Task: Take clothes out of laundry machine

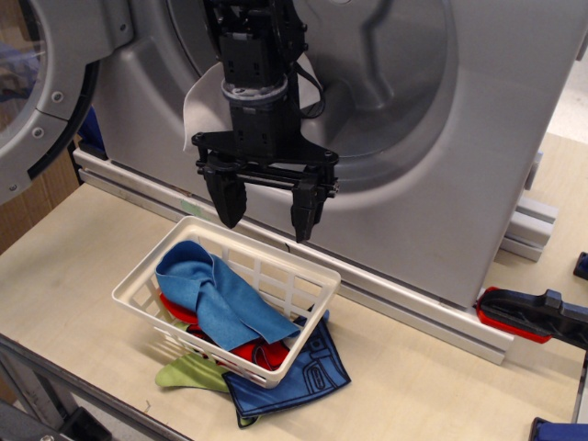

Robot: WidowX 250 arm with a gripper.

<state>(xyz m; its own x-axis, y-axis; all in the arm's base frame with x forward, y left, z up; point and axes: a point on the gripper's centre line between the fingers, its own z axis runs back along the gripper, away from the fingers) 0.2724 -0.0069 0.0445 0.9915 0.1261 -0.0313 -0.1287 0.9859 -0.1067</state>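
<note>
The silver-grey laundry machine (413, 184) fills the back, and its round glass door (37, 92) is swung open at the left. A pale grey-white cloth (204, 112) hangs over the lower left rim of the drum mouth, partly hidden behind my arm. My gripper (268, 213) points down in front of the drum mouth, just below the cloth and above the far edge of the white basket. Its black fingers (229, 204) are spread apart with nothing between them.
The white slatted basket (138, 287) stands on the wooden table and holds a blue cloth (216, 294) and a red cloth (257, 354). A green cloth (188, 375) and a dark blue cloth (299, 377) lie under its front. A red-and-black tool (528, 317) lies at the right.
</note>
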